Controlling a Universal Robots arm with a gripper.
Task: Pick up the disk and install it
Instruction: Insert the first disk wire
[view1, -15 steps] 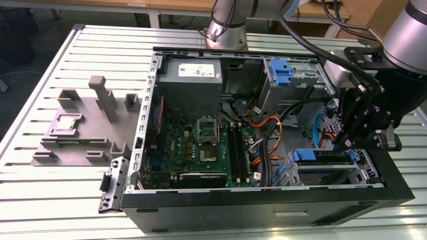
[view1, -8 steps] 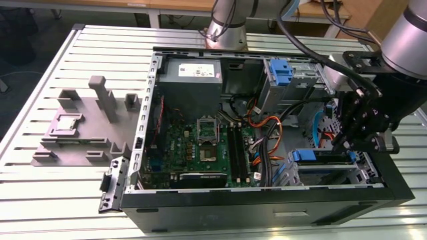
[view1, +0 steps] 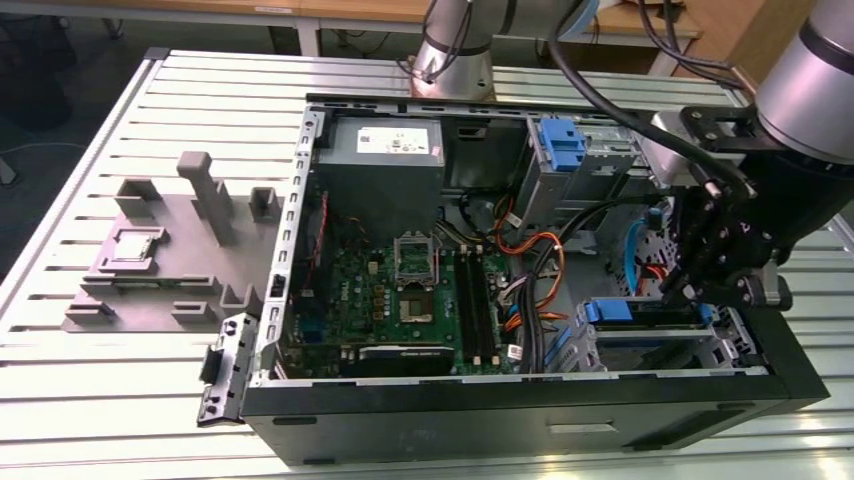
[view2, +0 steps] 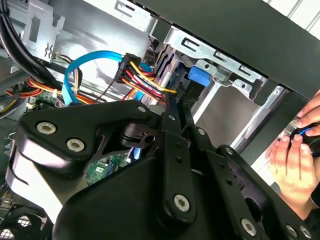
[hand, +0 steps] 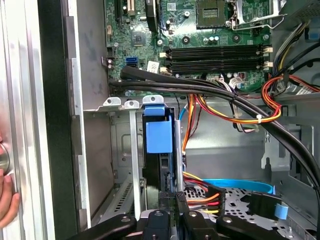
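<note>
The disk (view1: 617, 312) stands on edge in the drive bay at the front corner of the open computer case (view1: 534, 405), on the exterior view's right. Its blue carrier tab (hand: 159, 132) faces the motherboard, and the same tab (view2: 198, 77) appears just beyond the fingers in the second wrist view. My black gripper (view1: 674, 298) hangs straight over the bay. Its fingers (view2: 172, 102) are drawn together into one narrow line, and their tips rest at the disk's upper edge (hand: 161, 170). The gripper (hand: 172, 197) looks nearly shut, with the disk's edge most likely clamped between the fingers.
A taller blue caddy (view1: 563, 140) sits in the rear bay beside the grey power supply (view1: 380, 150). Orange, red and black cables (hand: 235, 112) and a blue cable (view2: 85, 60) run close to the bay. A person's hand (view2: 295, 150) rests outside the case wall. A grey fixture (view1: 174, 250) lies on the table.
</note>
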